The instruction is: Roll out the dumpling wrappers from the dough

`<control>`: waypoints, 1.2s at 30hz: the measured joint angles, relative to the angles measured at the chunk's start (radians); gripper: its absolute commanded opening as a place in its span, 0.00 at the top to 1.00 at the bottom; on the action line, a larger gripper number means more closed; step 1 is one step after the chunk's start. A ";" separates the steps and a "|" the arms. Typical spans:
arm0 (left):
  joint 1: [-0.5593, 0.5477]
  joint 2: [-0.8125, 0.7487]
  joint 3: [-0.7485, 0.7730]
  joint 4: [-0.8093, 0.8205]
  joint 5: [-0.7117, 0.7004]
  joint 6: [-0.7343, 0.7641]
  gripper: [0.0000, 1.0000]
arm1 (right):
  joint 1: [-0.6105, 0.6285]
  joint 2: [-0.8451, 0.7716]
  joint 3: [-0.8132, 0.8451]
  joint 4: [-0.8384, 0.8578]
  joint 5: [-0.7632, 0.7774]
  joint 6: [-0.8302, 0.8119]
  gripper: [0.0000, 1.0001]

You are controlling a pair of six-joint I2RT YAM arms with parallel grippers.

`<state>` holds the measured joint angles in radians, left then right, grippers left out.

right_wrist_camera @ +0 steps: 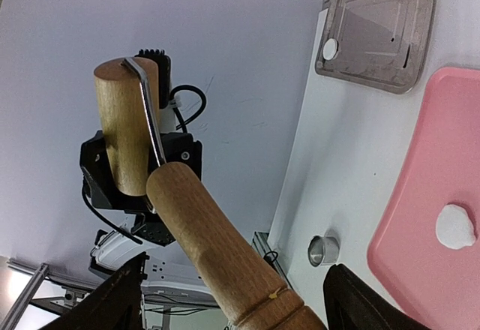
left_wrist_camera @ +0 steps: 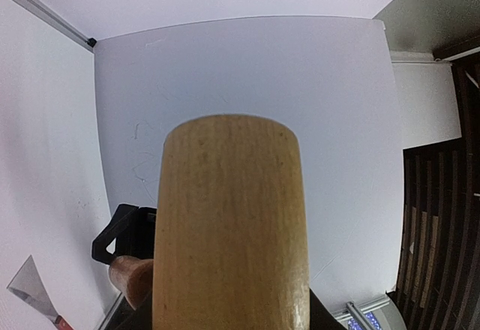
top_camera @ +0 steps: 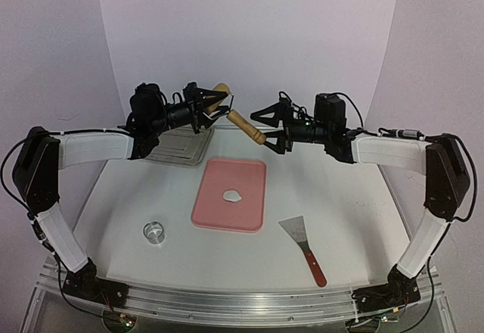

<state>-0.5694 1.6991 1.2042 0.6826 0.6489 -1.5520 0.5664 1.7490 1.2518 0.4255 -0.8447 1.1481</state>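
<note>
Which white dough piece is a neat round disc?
The small white dough disc on the grey metal tray; the white dough piece on the pink plastic tray is larger and irregular.

High rear overview; wrist cameras close on roller (top_camera: 246, 126)

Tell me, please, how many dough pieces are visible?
2: a lump on the pink board, a small disc on the metal tray; others may be hidden.
</note>
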 measured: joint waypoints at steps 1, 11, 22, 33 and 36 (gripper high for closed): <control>0.000 -0.003 -0.005 0.000 -0.002 0.001 1.00 | 0.002 0.002 0.000 0.000 -0.004 0.006 0.28; 0.001 -0.035 -0.045 0.000 -0.033 0.015 1.00 | 0.002 0.003 0.007 0.038 -0.021 0.067 0.51; 0.001 -0.041 -0.089 -0.005 -0.069 0.037 1.00 | 0.011 0.006 0.060 0.085 -0.043 0.104 0.41; 0.000 -0.053 -0.105 -0.013 -0.122 0.038 1.00 | 0.040 0.062 0.091 0.077 -0.058 0.113 0.38; 0.000 -0.063 -0.124 -0.019 -0.139 0.041 1.00 | 0.041 0.065 0.096 0.073 -0.062 0.114 0.38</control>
<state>-0.5694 1.6361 1.0801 0.6639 0.5102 -1.5110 0.6079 1.8136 1.3475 0.4990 -0.9065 1.2619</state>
